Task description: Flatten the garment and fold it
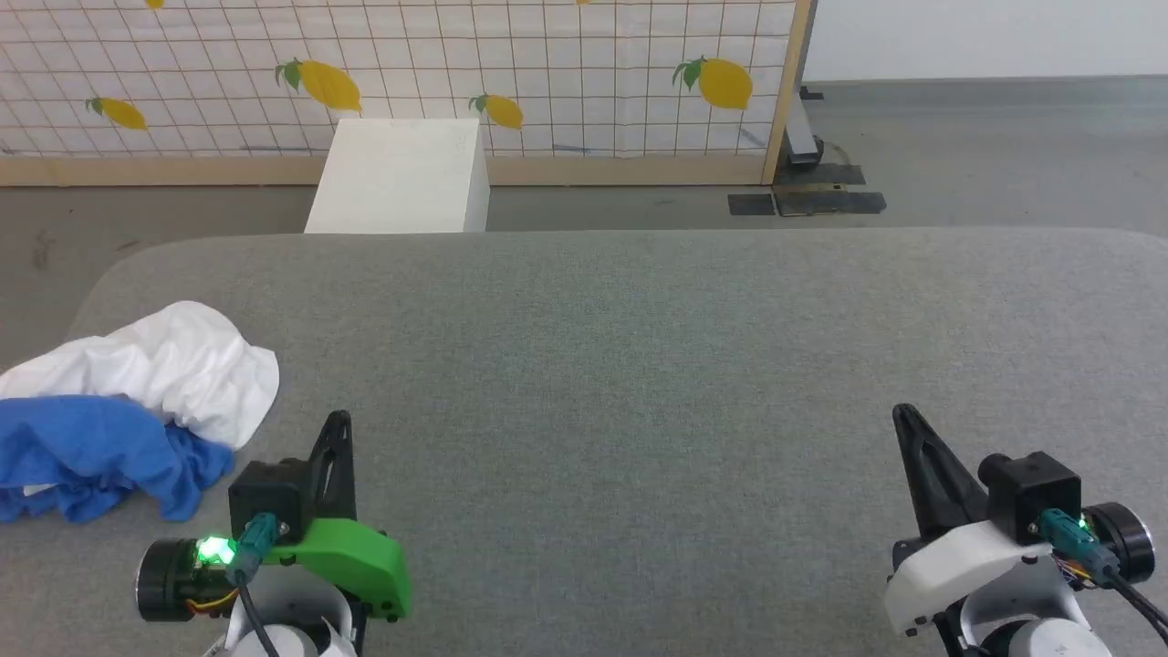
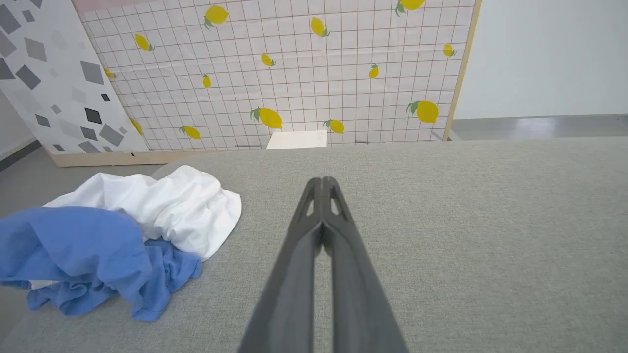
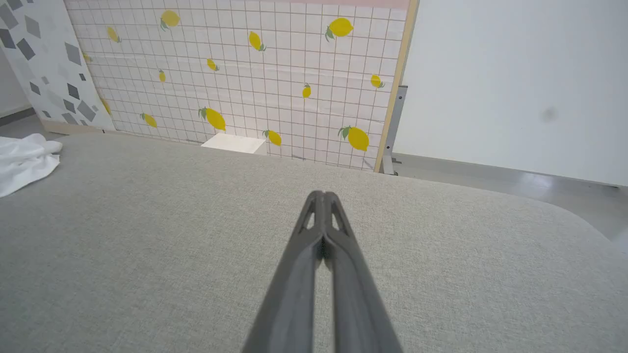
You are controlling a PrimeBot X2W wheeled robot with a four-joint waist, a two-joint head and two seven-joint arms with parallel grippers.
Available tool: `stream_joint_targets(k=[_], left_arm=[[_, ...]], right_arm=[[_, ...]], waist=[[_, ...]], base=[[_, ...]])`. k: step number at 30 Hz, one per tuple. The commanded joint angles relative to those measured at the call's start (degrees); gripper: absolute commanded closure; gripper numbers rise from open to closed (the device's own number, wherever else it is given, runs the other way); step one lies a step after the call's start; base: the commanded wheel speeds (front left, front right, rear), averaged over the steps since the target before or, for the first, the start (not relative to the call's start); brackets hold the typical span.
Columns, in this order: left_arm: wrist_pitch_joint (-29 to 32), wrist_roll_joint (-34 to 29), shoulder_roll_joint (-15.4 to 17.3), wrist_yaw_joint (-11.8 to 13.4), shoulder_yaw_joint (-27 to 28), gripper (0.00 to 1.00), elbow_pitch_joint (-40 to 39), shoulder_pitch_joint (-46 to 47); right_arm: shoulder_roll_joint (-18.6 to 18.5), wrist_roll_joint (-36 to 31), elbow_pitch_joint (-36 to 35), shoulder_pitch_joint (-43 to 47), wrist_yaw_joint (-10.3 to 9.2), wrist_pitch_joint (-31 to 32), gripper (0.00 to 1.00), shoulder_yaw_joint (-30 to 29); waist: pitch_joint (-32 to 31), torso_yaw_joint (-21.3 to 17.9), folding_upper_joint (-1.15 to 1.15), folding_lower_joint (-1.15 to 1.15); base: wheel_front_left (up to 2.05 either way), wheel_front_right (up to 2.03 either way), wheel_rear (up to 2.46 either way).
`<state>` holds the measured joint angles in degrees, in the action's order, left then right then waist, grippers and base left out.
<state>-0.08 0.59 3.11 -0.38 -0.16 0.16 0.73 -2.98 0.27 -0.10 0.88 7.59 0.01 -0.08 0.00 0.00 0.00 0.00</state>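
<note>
Plainly, the garment (image 1: 173, 365) is seen as a crumpled heap, white cloth bunched over blue. It lies on the grey padded surface (image 1: 639, 347) just out to the left of the left gripper (image 1: 339, 422), beside its fingers, and is not touched. The left gripper and the right gripper (image 1: 905, 415) are both shown with fingers pressed together and nothing held.

The task is judged barely started, with flattening to be done first. For the next move, the left fingers would need to be parted and swung leftward onto a graspable edge. The right gripper, well apart from the cloth, would need to be brought across.

In the left wrist view the blue folds are laid out clearly, whereas in the right wrist view a white corner is caught far to the left of the closed fingers
</note>
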Motion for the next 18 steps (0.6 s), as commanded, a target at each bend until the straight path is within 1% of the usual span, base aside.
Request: stream_joint_targets(k=[1,18], left_arm=[[0.08,-0.59,-0.24,0.38,0.16,1.0,-0.16,-0.73],[0.08,-0.59,-0.24,0.38,0.16,1.0,-0.16,-0.73]], right_arm=[[0.11,-0.27,0.1,-0.88,-0.1,-0.01,1.0,0.08],[0.11,-0.27,0.1,-0.88,-0.1,-0.01,1.0,0.08]], waist=[[0.0,0.0,0.0,0.0],[0.0,0.0,0.0,0.0]], base=[[0.0,0.0,0.0],[0.0,0.0,0.0]])
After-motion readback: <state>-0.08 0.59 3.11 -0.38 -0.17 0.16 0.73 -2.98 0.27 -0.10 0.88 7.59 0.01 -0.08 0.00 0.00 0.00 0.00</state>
